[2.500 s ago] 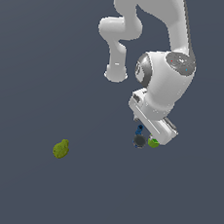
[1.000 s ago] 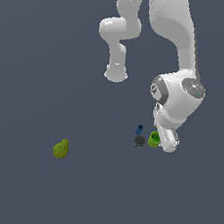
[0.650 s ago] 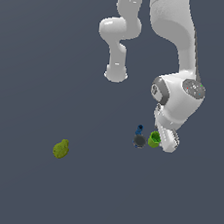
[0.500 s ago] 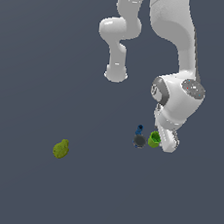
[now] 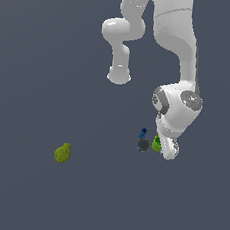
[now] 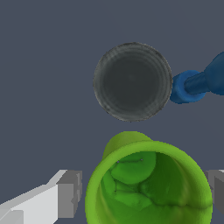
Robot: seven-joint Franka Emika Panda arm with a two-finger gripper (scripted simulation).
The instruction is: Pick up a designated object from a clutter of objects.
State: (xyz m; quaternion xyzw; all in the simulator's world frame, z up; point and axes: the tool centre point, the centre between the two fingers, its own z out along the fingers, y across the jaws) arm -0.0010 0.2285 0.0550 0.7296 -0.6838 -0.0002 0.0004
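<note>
My arm (image 5: 176, 53) fills the upper right of the exterior view, bent down to the grey floor (image 5: 51, 70). At lower left there lies the pear-shaped lump (image 5: 62, 152), which my wrist camera misses. My gripper (image 6: 142, 189) straddles the green cup (image 6: 148, 183), one finger (image 6: 68, 194) on each side; I cannot tell whether they press it. Only the wrist view shows the cup's hollow inside; both views show the dark grey disc with its blue handle (image 6: 144, 83) just beside it. No writing shows.
</note>
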